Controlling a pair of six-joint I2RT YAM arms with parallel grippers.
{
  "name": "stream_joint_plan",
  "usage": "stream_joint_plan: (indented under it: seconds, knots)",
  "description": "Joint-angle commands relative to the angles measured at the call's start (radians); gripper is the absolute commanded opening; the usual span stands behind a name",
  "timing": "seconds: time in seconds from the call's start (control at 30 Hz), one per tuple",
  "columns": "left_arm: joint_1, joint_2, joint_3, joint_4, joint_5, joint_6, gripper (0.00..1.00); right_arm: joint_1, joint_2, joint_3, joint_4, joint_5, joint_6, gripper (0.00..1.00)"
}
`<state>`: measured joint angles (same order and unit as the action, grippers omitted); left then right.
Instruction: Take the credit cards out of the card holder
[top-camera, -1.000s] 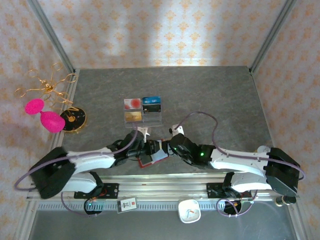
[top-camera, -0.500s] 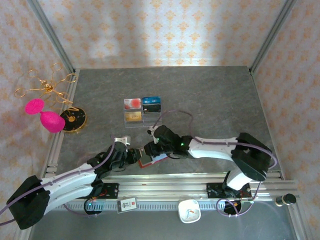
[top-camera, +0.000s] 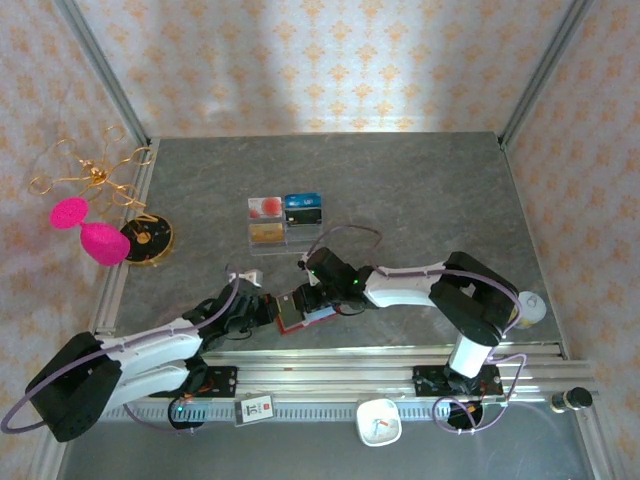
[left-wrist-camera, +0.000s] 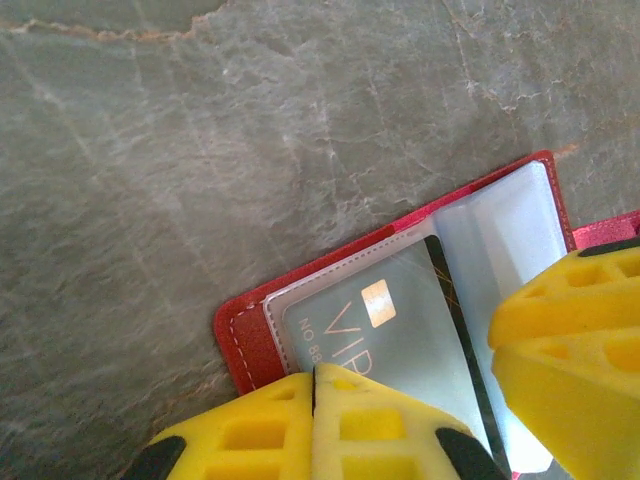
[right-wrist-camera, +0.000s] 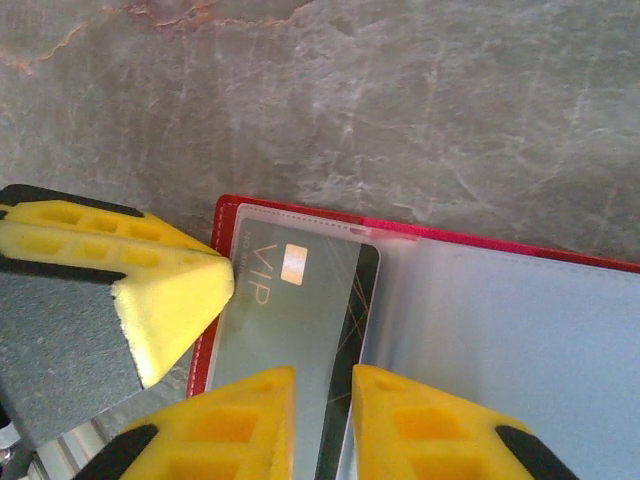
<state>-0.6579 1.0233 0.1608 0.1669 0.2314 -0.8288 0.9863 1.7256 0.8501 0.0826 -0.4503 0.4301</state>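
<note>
The red card holder (top-camera: 292, 322) lies open near the table's front edge, its pale sleeves (right-wrist-camera: 500, 340) facing up. A dark credit card (right-wrist-camera: 300, 310) with pale "VIP" lettering and a chip sits in the left clear sleeve, its dark right edge poking out. My left gripper (left-wrist-camera: 315, 375) is shut, and its tips press on that sleeve by the card holder's red corner (left-wrist-camera: 245, 340). My right gripper (right-wrist-camera: 323, 385) stands a little open above the credit card's (left-wrist-camera: 400, 330) bared edge, one finger on either side. From above, the left gripper (top-camera: 268, 311) and right gripper (top-camera: 316, 296) meet over the holder.
A clear stand (top-camera: 287, 222) holding red, blue and gold cards is behind the holder. A black-and-gold disc (top-camera: 147, 238), pink shapes (top-camera: 85, 230) and gold wire (top-camera: 90, 175) are at the left edge. The metal rail (top-camera: 330, 365) runs just in front.
My left gripper has closed onto the sleeve at the holder's left side. The right arm has swung left over the holder and its jaws have narrowed.
</note>
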Motion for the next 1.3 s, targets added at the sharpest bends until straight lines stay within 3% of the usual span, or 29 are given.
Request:
stream_joint_plan:
  seconds: [0.0, 0.23, 0.43, 0.8, 1.13, 1.27]
  knots:
    - [0.011, 0.034, 0.016, 0.013, -0.001, 0.039, 0.05, 0.002, 0.023, -0.013, 0.007, 0.013, 0.022, 0.22]
    - [0.011, 0.064, 0.021, 0.038, 0.013, 0.048, 0.02, 0.001, 0.036, -0.018, 0.014, -0.013, 0.030, 0.20]
    - [0.011, 0.089, 0.025, 0.056, 0.023, 0.050, 0.00, 0.002, 0.011, -0.038, 0.041, -0.008, 0.053, 0.00]
    - [0.011, 0.074, 0.038, 0.055, 0.026, 0.061, 0.00, 0.000, -0.132, -0.165, 0.042, 0.125, 0.141, 0.00]
    - [-0.057, 0.034, 0.109, 0.011, 0.014, 0.061, 0.00, 0.001, -0.129, -0.176, 0.064, 0.114, 0.138, 0.00]
    - [-0.080, 0.108, 0.107, 0.039, 0.019, 0.057, 0.00, 0.000, -0.129, -0.181, 0.077, 0.104, 0.137, 0.12]
